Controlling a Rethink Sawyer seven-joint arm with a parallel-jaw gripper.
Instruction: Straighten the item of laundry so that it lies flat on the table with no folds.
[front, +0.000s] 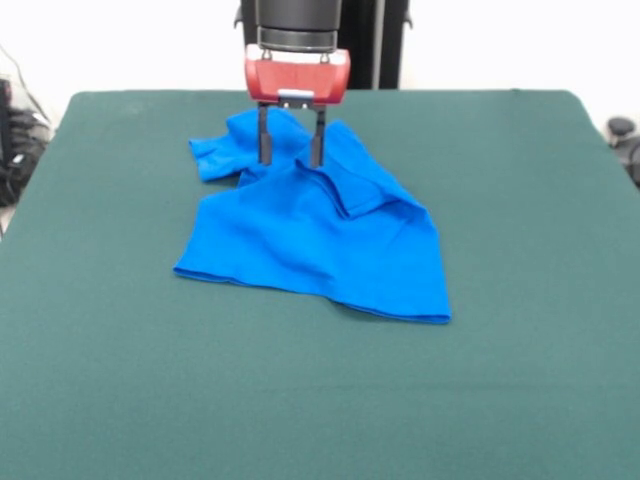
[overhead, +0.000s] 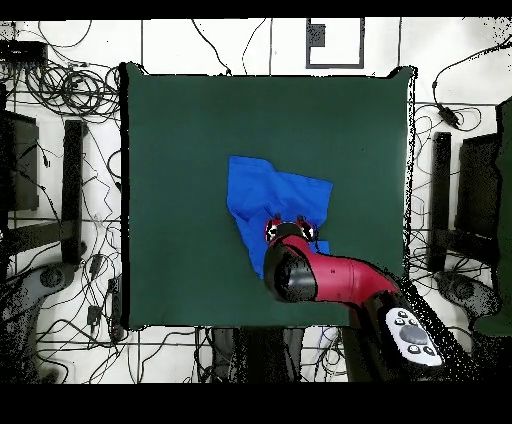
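Dark green felt counter (front: 520, 380), rounded at the corners. Near its middle, toward the robot's side, a bright blue T-shirt (front: 320, 245), partly spread, lower hem flat, upper part bunched with a fold across one sleeve. Above that bunched part, red end effector (front: 290, 158), fingers (front: 265, 140) parted, tips clear of the cloth, gripping nothing visible.

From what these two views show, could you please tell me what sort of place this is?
Probably a robotics lab: a green table set up for one arm with its tool above a blue T-shirt, with cables strewn over the floor.
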